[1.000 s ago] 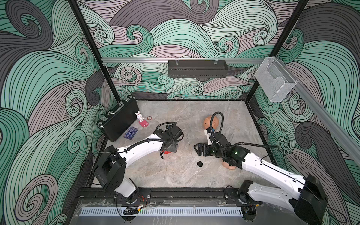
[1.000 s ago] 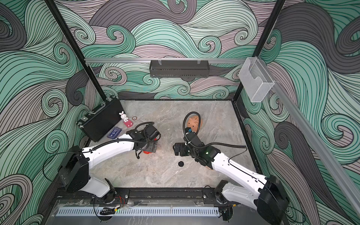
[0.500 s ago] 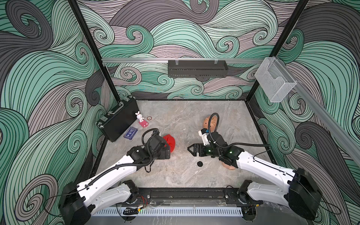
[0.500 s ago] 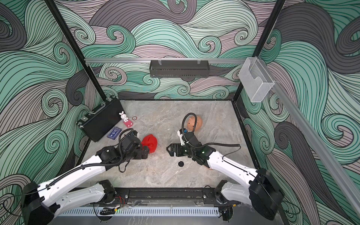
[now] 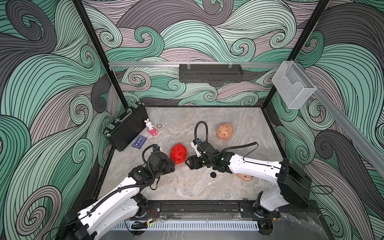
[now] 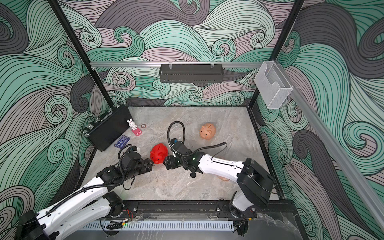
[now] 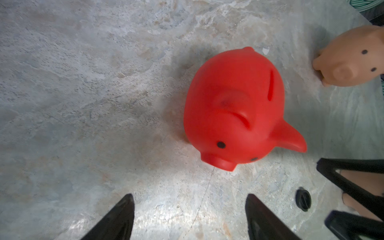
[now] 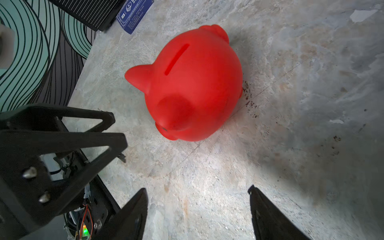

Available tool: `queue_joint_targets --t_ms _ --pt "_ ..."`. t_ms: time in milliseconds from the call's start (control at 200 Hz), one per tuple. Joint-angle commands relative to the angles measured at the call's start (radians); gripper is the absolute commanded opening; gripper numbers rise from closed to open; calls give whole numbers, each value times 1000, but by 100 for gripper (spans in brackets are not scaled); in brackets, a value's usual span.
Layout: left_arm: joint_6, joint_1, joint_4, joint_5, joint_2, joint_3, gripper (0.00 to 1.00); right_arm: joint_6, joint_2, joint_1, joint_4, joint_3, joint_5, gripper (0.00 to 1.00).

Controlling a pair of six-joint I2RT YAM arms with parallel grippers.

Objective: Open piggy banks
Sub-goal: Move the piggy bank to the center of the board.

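Observation:
The red piggy bank (image 5: 178,153) (image 6: 159,153) stands upright mid-table, coin slot up (image 7: 232,108) (image 8: 195,87). My left gripper (image 5: 172,163) (image 7: 189,196) is at its front left, open and empty, just short of the snout. Facing it from the right, my right gripper (image 5: 188,163) (image 8: 197,188) is also open and empty, close to the pig without touching it. One peach piggy bank (image 5: 225,131) (image 6: 207,131) stands at the back right. Another peach piggy bank (image 5: 245,177) lies mostly hidden under the right arm. A loose black plug (image 5: 213,175) (image 7: 303,198) lies on the table beside it.
A black case (image 5: 126,128) leans at the left wall, with a white rabbit figurine (image 5: 150,125), a small ring (image 5: 159,125) and a blue card (image 5: 139,142) beside it. A black shelf (image 5: 211,72) and a clear holder (image 5: 293,87) hang on the walls.
My left arm has drawn back from over the red piggy bank towards the front, uncovering it. The right gripper has moved left, closer to the red piggy bank. Both grippers' jaws have narrowed.

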Motion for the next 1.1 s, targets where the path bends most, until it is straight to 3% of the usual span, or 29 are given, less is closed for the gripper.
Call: queue_joint_targets --t_ms 0,190,590,1091 --pt "-6 48 55 47 36 1 80 -13 47 10 -5 65 37 72" --pt "10 115 81 56 90 -7 74 -33 121 12 -41 135 72 64" --pt "31 143 155 27 221 27 73 -114 222 -5 -126 256 126 53" --pt "73 210 224 22 502 220 70 -202 355 -127 -148 438 22 47"
